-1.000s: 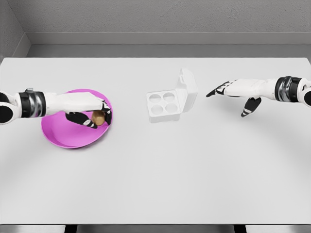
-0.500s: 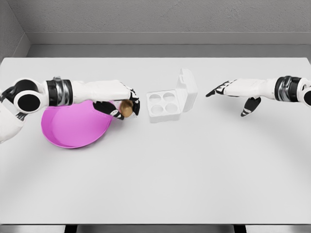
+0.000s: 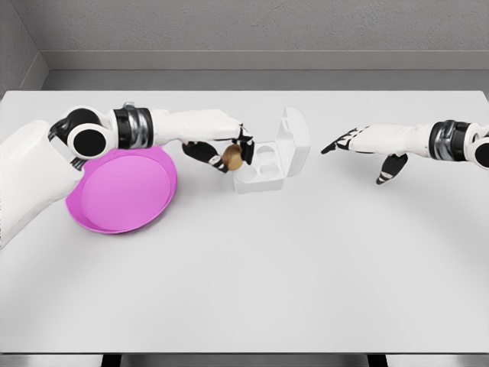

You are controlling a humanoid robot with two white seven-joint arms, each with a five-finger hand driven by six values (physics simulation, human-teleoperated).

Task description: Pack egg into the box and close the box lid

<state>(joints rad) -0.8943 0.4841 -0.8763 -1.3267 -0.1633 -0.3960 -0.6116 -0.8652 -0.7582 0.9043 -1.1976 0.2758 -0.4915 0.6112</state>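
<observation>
Now one egg (image 3: 232, 157) pinched in left hand (image 3: 223, 145), one box (image 3: 263, 165) — four cups, right hand (image 3: 365, 144) splayed.

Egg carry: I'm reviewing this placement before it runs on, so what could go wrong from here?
The egg sits in the left hand at the box edge, not over a cup; released now, it may hit the rim and roll off. The lid stands upright close by, so the fingers could bump it.

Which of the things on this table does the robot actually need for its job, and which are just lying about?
Needed for the job:
- brown egg, held in the left hand
- white box, its lid standing open
- right hand, waiting open beside the box

Just lying about:
- pink plate, nothing on it
- white table
</observation>
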